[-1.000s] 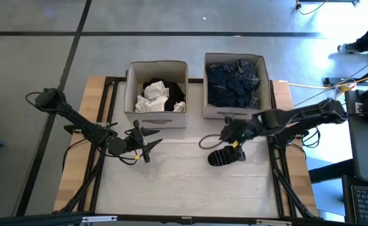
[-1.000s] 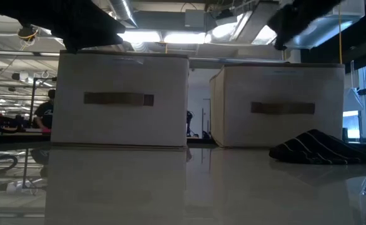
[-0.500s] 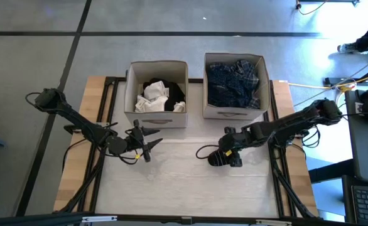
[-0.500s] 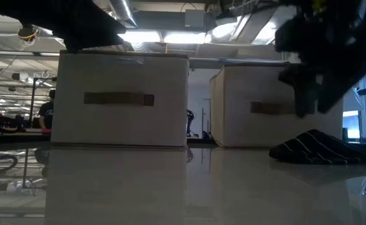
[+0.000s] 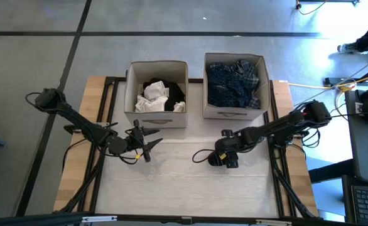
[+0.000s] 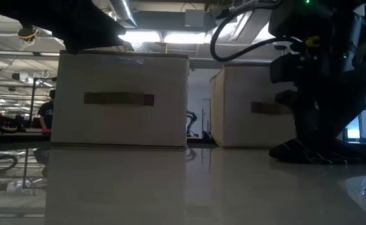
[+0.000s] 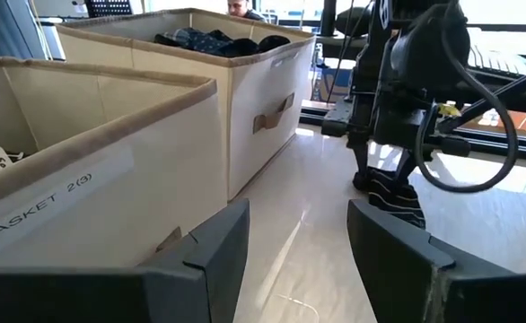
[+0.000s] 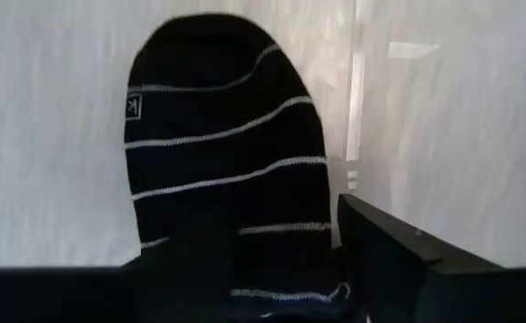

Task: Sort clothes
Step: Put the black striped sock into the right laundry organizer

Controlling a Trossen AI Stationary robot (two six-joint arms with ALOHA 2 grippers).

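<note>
Over the striped sock (image 8: 223,161), right claw (image 5: 223,158) points straight down.

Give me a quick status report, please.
Right gripper down on the striped sock, jaws astride it. Left gripper open, waiting left. Nothing in the way.

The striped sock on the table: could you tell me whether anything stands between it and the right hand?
Nothing visible does. The right hand is down directly over the black striped sock, which lies alone on the white table in front of the boxes.
</note>
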